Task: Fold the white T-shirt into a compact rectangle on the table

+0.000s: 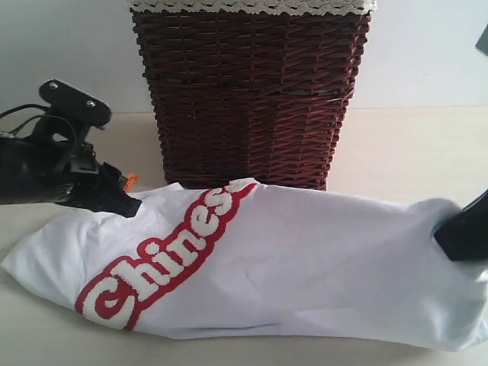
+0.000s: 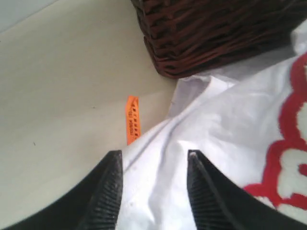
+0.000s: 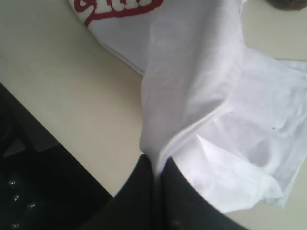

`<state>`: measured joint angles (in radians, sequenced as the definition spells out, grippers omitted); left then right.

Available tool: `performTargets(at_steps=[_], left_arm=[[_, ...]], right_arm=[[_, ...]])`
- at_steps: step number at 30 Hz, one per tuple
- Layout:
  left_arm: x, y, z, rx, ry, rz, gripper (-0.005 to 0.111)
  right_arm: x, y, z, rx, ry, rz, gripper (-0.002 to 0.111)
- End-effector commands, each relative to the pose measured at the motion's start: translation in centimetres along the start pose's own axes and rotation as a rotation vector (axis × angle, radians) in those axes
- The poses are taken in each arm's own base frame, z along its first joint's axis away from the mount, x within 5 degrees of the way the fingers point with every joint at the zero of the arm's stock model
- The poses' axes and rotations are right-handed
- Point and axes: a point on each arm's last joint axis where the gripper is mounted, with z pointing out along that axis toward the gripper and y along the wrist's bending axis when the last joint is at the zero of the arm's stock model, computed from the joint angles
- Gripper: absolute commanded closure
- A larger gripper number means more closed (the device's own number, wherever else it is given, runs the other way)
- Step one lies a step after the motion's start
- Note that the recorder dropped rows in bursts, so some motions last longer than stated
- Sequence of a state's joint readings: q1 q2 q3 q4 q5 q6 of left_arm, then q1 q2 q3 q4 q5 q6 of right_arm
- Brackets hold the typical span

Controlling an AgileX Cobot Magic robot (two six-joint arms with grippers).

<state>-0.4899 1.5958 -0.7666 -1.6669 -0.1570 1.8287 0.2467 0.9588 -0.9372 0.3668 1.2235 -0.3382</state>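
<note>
**A:** where's the shirt?

**B:** shirt point(image 1: 305, 259) is on the table point(image 1: 412, 152), in front of the basket point(image 1: 252, 99); laid out long across the exterior view, wrinkled; far edge sits right at the basket foot, can't tell if it touches; red-edged lettering point(image 1: 160, 259) runs diagonally over the left half

**A:** left gripper?

**B:** left gripper point(image 2: 153, 155) is low over the shirt's left end; jaws apart, white cloth showing in the gap between them; nothing pinched as far as the wrist view shows; orange tag point(image 2: 133, 119) lies flat on the table just beside the shirt edge, near one fingertip; basket corner close beyond it

**A:** right one?

**B:** right gripper point(image 3: 156, 163) is at the opposite end, at the right edge of the exterior view; jaws together, clamped on a fold of shirt; cloth runs from the jaws as a raised ridge toward the lettering; a doubled-over flap lies on the table beside that ridge

**A:** basket?

**B:** dark wicker, upright, behind the shirt's middle; lace trim point(image 1: 252, 6) along the rim; neither gripper touches it
</note>
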Motion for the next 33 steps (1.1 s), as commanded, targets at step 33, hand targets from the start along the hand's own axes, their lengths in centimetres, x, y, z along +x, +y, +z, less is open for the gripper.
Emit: performTargets(at_steps=[33], left_arm=[[-1.4, -1.2, 12.5, -0.04, 0.13, 0.077, 0.074]], right_arm=[[1.0, 0.4, 1.8, -0.091, 0.045, 0.006, 0.108]])
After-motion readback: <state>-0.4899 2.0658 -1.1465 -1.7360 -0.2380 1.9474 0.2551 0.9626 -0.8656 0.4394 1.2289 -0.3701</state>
